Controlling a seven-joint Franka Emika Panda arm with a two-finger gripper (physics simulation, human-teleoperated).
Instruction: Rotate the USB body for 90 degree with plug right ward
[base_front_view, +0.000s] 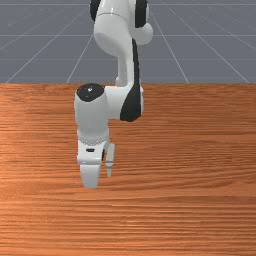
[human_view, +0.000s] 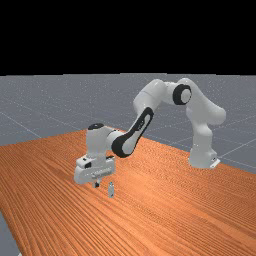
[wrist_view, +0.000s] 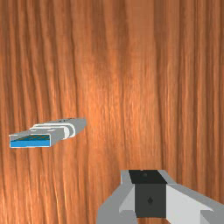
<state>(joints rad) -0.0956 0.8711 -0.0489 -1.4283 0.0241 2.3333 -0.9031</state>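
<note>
In the front view my gripper is just left of the grey-white USB body. The far view has my gripper above the table, left of the USB body, which looks upright with its narrow end up. In the wrist view the silver plug, blue inside, points toward the camera, and the USB body tapers away behind white rings. My gripper stands apart from it there, and nothing is seen held. Whether the USB body touches the table, I cannot tell.
The wooden table extends around the hand and the USB body. In the far view the arm reaches over the table from its base at the right. A table edge runs along that view's left.
</note>
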